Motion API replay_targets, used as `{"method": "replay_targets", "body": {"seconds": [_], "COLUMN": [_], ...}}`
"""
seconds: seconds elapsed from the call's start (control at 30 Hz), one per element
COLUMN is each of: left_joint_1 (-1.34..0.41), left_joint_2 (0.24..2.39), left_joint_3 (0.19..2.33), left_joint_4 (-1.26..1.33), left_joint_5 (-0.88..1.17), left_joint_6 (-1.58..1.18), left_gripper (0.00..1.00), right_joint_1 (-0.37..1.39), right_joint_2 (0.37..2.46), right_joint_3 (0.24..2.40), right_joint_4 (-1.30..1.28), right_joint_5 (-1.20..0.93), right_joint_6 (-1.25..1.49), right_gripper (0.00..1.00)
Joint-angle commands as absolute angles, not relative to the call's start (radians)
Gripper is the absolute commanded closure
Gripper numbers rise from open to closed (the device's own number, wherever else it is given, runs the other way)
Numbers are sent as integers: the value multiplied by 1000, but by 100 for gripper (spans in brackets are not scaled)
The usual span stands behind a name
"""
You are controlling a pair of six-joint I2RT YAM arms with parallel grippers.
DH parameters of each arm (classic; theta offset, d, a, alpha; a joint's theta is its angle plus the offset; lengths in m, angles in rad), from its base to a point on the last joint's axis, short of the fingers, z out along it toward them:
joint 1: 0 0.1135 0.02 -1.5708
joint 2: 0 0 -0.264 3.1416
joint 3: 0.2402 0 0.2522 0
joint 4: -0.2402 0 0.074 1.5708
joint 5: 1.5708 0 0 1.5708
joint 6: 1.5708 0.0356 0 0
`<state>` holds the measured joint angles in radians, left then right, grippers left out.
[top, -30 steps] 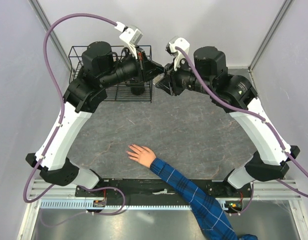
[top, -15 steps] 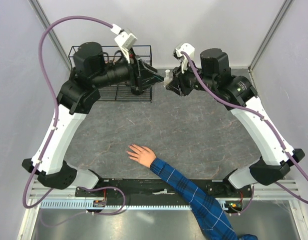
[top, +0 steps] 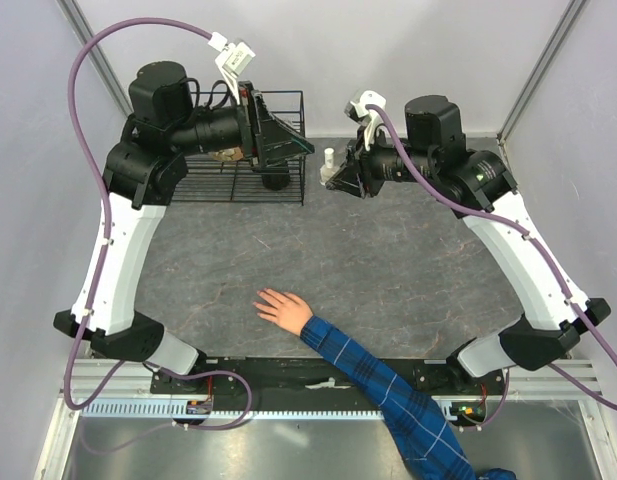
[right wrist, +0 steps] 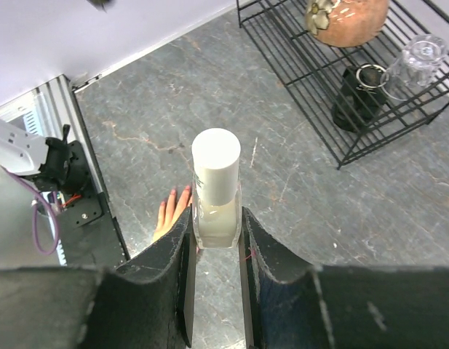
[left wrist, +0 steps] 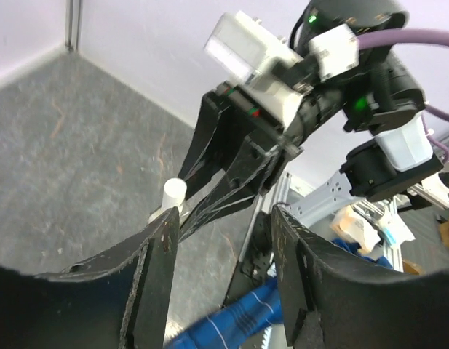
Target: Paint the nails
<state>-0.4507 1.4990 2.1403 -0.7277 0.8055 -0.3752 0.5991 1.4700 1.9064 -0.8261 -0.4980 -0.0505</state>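
A bare hand (top: 284, 308) lies flat on the grey table, its arm in a blue plaid sleeve (top: 388, 395). The nails (top: 259, 297) are tiny in the top view; the right wrist view shows them pinkish at the fingertips (right wrist: 172, 193). My right gripper (top: 335, 178) hangs high at the back, shut on a small clear bottle (right wrist: 217, 207) with a white cap (right wrist: 216, 163). My left gripper (top: 304, 148) is open and holds nothing, a short way left of the bottle (top: 329, 163). In the left wrist view its jaws (left wrist: 223, 218) frame the sleeve (left wrist: 231, 320) and the bottle cap (left wrist: 174, 193).
A black wire rack (top: 218, 190) stands at the back left, under my left arm. It holds an orange-brown round object (right wrist: 348, 14), a black item (right wrist: 355, 105) and a clear glass piece (right wrist: 420, 62). A metal rail (top: 288, 375) runs along the near edge.
My left gripper opened and drew back to the left, away from the bottle. The right gripper shifted slightly and still holds the capped bottle. The hand has not moved.
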Motion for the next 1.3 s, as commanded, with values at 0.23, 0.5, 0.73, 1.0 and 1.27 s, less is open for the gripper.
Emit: {"method": "replay_targets", "body": {"seconds": [0.23,0.5,0.73,1.0,1.27], "left_joint_1": [-512,-537,-537,-537,-537], "left_joint_2": [1551,1603,1623,1671,1698], "left_joint_3": [2204,2270,2313,2361,2387], "left_joint_4": [-864,-963,-1018,-1175,-1212], "left_joint_5": [716,667,638,681,683], "left_joint_6": [-268,-212,-232,-216,-210], "left_gripper": [50,53,52,52,50], "right_joint_1": [597,597,597,623,667], "right_joint_2": [1514,1514,1494,1497,1505], "right_joint_3": [1990,1990,1967,1967,1979], "right_joint_4": [-842,-847,-867,-893,-923], "right_joint_5": [-568,-578,-558,-557,-545], "right_joint_6": [-51,-55,-95,-146,-175], "right_gripper": [100,100,100,100,100]}}
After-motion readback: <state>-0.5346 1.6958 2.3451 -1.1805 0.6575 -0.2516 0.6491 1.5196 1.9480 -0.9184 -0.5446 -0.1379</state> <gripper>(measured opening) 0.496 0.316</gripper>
